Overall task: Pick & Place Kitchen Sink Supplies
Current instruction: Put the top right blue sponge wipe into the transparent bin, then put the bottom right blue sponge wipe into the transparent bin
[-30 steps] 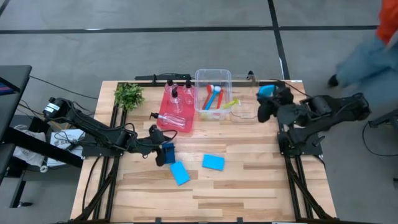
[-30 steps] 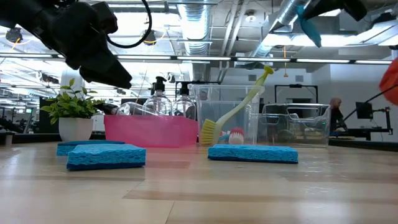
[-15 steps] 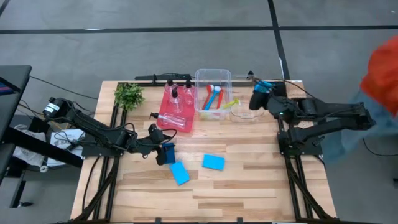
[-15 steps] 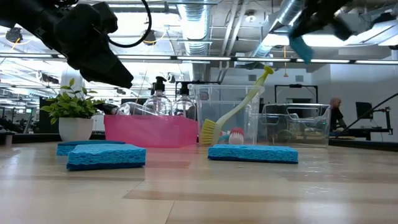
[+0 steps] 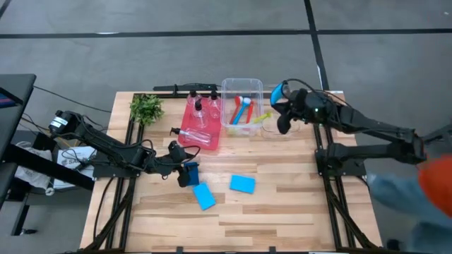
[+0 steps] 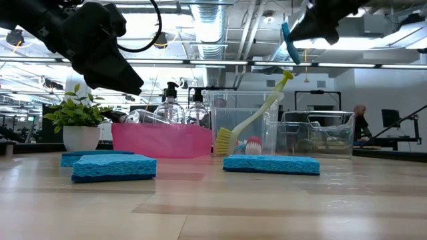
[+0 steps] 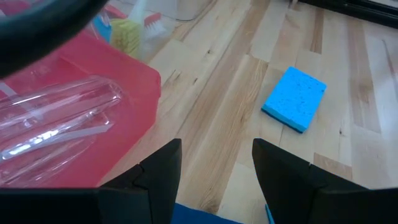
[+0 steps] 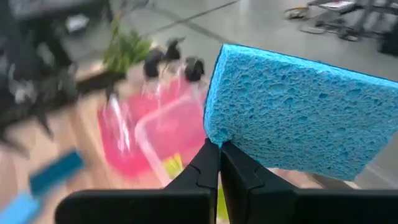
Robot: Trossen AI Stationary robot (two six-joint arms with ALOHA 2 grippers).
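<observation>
My right gripper (image 5: 282,107) is shut on a blue sponge (image 8: 298,112) and hangs high over the far right of the table, above a small clear bin (image 5: 279,128); the low view shows the sponge (image 6: 288,40) edge-on. My left gripper (image 7: 217,146) is open and hovers well above the table's left middle, over another blue sponge (image 5: 191,171) that lies flat. Two more sponges (image 5: 204,196) (image 5: 242,184) lie flat on the wood. Clear bottles (image 5: 198,116) rest in a red tray. Brushes (image 5: 244,109) sit in a clear bin, and the yellow-green one (image 6: 257,110) leans on its rim. My right gripper pinches the blue sponge between its two fingers at one lower edge, near a corner (image 8: 214,134). The sponge is lifted clear of everything and sticks out beyond the fingertips (image 8: 208,162), standing on edge.
The red tray (image 5: 189,134) and the tall clear bin (image 5: 242,85) stand side by side at the far middle. A leafy plant (image 5: 146,107) is at the far left corner. A person in orange (image 5: 434,180) is beside the table's right side. Bare wood lies toward the near edge.
My right gripper has carried the sponge from just right of the small clear bin toward the left, to above the bin, and has turned as it went. The person in orange has moved along the right side toward the near end.
</observation>
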